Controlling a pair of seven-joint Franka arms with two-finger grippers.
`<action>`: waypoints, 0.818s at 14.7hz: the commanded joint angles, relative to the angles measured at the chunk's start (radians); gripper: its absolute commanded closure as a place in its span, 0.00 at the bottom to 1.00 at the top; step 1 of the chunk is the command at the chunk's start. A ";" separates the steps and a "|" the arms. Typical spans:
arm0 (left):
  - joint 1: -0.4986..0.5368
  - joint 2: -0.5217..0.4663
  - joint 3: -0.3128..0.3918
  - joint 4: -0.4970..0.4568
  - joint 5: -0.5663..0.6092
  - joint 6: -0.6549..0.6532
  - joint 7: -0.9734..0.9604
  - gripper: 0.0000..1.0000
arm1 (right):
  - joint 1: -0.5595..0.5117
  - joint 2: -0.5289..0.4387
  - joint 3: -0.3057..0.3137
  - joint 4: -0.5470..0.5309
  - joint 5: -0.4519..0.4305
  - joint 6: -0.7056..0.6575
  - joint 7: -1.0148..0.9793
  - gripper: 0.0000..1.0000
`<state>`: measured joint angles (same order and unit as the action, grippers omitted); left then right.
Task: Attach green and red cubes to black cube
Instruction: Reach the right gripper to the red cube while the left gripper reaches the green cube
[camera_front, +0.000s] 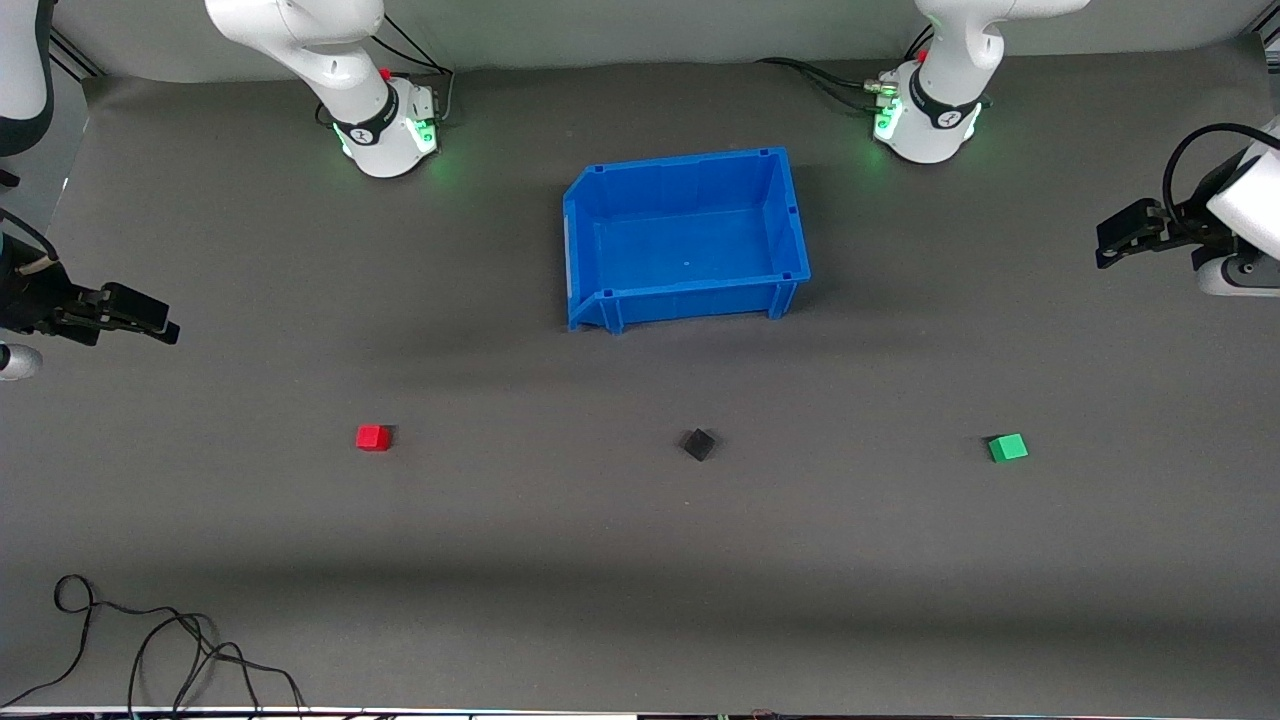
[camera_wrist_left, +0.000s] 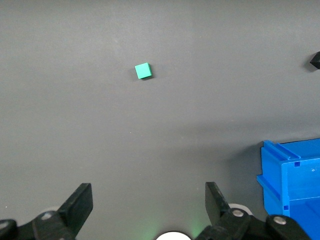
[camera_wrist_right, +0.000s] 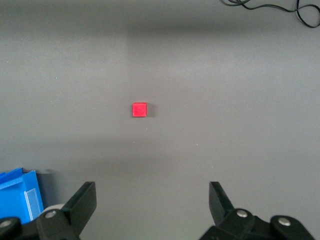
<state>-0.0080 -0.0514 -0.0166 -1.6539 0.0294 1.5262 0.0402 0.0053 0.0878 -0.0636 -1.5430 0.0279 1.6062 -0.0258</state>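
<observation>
Black left tool (camera_wrist_left: 146, 206) spread over bare mat, right tool (camera_wrist_right: 152, 202) likewise, both arms waiting at table ends

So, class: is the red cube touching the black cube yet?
Apart. The front view shows a wide stretch of bare mat between the red cube and the black cube; the red one lies toward the right arm's end of the table.

Even overhead light, soft shadows beside the blue bin (camera_front: 685, 235), sharp focus.
</observation>
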 joint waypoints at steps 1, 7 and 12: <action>-0.020 -0.001 0.009 0.005 -0.017 0.008 -0.012 0.00 | -0.002 -0.020 0.004 -0.008 0.006 0.001 -0.010 0.00; -0.009 0.002 0.015 -0.021 -0.031 0.063 -0.013 0.00 | -0.002 -0.011 0.002 0.008 0.029 0.003 0.045 0.00; 0.072 0.042 0.015 -0.157 -0.049 0.245 -0.013 0.00 | -0.021 0.000 -0.007 0.031 0.060 -0.003 0.542 0.00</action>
<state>0.0463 -0.0112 -0.0006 -1.7334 -0.0034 1.6878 0.0340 -0.0012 0.0863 -0.0712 -1.5279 0.0576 1.6075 0.3370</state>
